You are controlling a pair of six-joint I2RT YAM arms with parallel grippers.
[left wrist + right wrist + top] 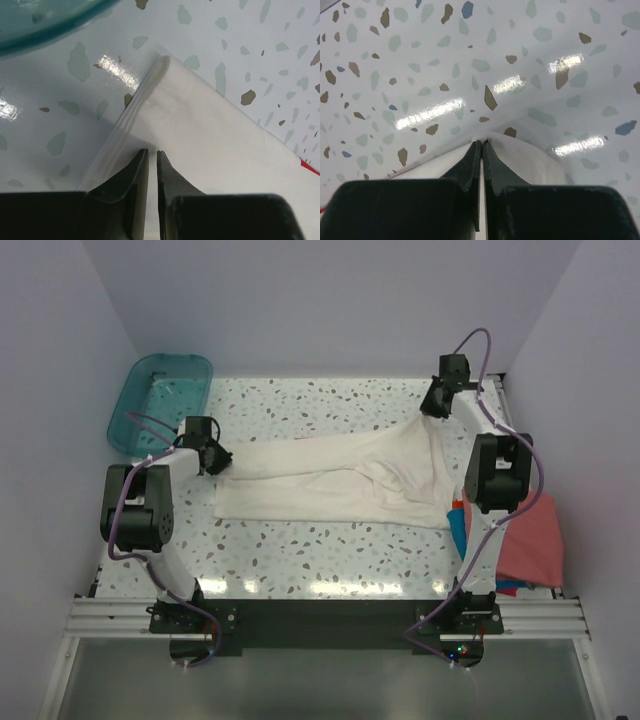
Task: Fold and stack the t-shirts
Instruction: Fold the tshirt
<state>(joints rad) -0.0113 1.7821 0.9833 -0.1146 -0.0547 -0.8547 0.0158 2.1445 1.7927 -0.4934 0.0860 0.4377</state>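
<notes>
a white speckled terrazzo table (300,550) fills the overhead view. a cream-white cloth t-shirt (330,485) lies stretched across its middle, from the left gripper (218,457) to the right gripper (437,405) at the far right. a salmon-red cloth shirt (530,540) sits at the near right edge, with a bright blue cloth shirt (457,528) peeking from beneath. a translucent teal plastic tub (125,415) stands in the far left corner. the wrist views show the grip: the left fingers (135,175) pinch the cream shirt's folded edge, and the right fingers (470,165) press together on its cloth. a small red printed mark (310,167) shows only in the left wrist view.
</notes>
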